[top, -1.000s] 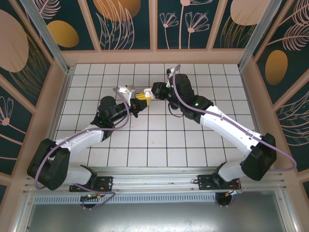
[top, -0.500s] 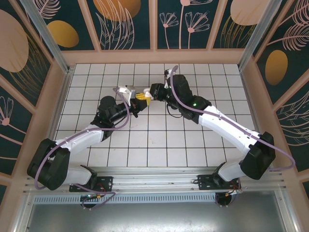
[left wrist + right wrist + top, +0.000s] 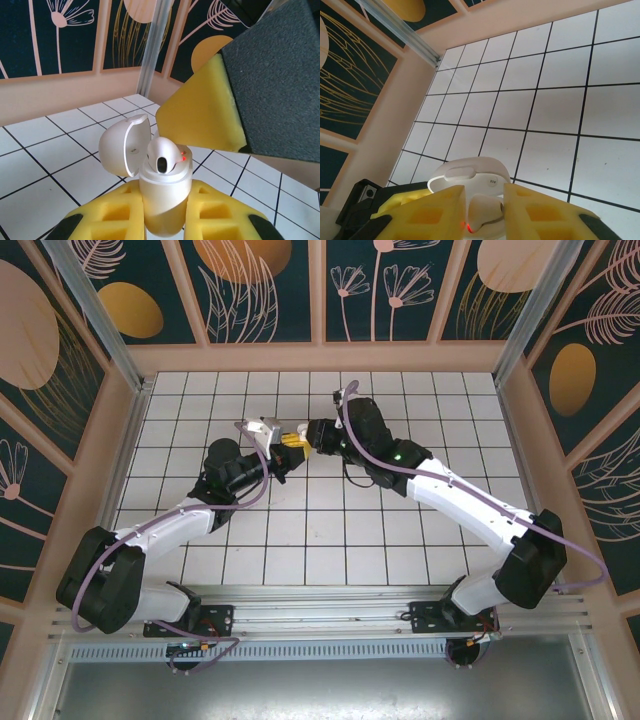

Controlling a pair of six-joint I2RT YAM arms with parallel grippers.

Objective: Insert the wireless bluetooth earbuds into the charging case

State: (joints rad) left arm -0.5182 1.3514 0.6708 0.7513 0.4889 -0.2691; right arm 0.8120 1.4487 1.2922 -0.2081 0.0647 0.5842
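right arm's wrist has swung a little to the left over the last second, while the two arms still meet above the middle of the surface (image 3: 400, 540). left jaws are clenched on the white charging case (image 3: 165, 200), whose lid (image 3: 122, 150) is tipped back to the left. one earbud (image 3: 162, 156), glossy white with a dark oval port, sits head-up in a well with a red light beside it. right jaws straddle it, with yellow pads (image 3: 540, 212) on either side; i cannot tell whether they pinch it or have let go. to do this well, i judge: push straight down along the well until it seats, release gently, lift clear without dragging the earbud out, and keep the case steady.
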